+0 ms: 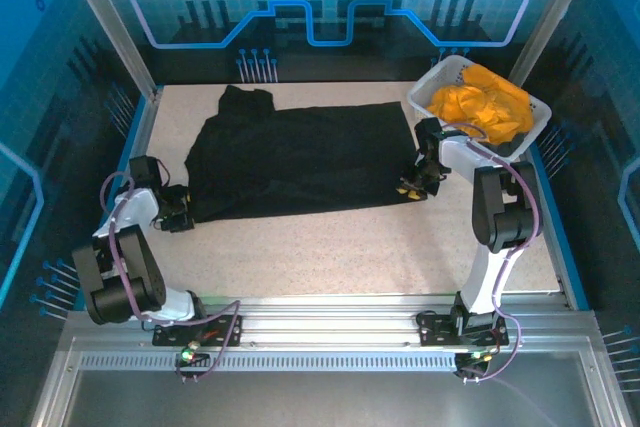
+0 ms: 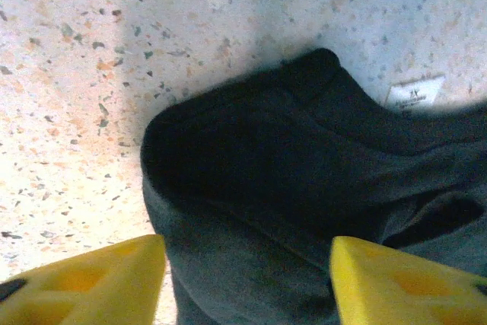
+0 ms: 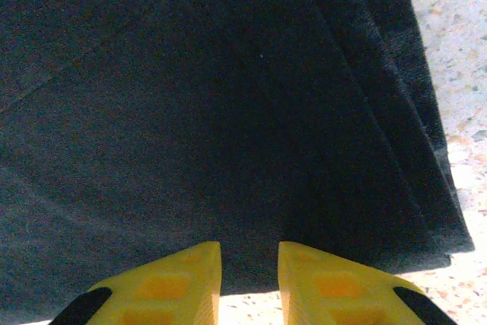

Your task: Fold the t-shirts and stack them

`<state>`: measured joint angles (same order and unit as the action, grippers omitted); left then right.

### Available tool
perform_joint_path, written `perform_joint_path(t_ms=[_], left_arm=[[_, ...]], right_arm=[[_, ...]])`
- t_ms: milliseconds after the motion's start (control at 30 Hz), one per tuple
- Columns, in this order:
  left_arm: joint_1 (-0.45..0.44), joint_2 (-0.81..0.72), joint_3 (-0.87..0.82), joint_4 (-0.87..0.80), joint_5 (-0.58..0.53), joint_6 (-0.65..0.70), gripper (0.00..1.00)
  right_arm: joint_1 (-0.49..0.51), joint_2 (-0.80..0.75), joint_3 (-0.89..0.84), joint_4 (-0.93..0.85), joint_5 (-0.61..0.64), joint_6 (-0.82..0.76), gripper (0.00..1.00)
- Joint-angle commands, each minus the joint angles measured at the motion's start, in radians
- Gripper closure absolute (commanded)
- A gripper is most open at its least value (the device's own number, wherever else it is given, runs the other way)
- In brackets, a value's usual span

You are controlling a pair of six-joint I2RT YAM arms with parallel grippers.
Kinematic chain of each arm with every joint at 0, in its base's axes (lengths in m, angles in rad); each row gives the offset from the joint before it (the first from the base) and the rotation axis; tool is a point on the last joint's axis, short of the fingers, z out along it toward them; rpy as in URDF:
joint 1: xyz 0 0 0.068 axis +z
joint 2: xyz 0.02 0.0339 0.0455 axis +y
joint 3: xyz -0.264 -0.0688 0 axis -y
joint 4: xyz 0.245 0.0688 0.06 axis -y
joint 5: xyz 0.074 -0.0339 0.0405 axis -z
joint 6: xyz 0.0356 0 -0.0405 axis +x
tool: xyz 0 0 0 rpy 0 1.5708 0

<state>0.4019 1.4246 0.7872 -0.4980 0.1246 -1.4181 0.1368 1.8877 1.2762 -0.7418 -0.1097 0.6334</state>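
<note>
Black t-shirt (image 1: pixel 300 157) lies spread on the table (image 1: pixel 350 247), centre to far left. Orange-yellow t-shirts (image 1: pixel 480 107) sit heaped in the white lattice basket (image 1: pixel 425 87), far right. Left gripper (image 1: pixel 182 212), jaws wide apart, straddles the bunched near-left corner. Right gripper (image 1: pixel 410 187), jaws almost together at the near-right hem; whether cloth is pinched cannot be told. Likely risks: a shallow hem pinch slipping free, or the left jaws catching only 1 layer, skewing the fold. White neck label (image 2: pixel 415 95): print too blurred to read.
</note>
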Motion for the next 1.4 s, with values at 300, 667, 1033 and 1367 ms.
perform_joint_path(t_ms=[300,667,1033,1367], left_arm=[[0.06,0.118,0.1,-0.05,0.007,0.03,0.99],[0.1,0.279,0.284,-0.149,0.023,0.231,0.88],[0.065,0.244,0.395,-0.235,-0.041,0.434,0.62],[-0.111,0.096,0.164,-0.174,0.055,0.369,0.97]], right_arm=[[0.002,0.037,0.008,-0.043,0.046,-0.028,0.75],[0.001,0.082,0.032,-0.079,0.08,-0.034,0.77],[0.001,-0.02,0.033,-0.103,0.107,-0.05,0.74],[0.042,0.017,0.085,-0.091,0.037,-0.074,0.74]])
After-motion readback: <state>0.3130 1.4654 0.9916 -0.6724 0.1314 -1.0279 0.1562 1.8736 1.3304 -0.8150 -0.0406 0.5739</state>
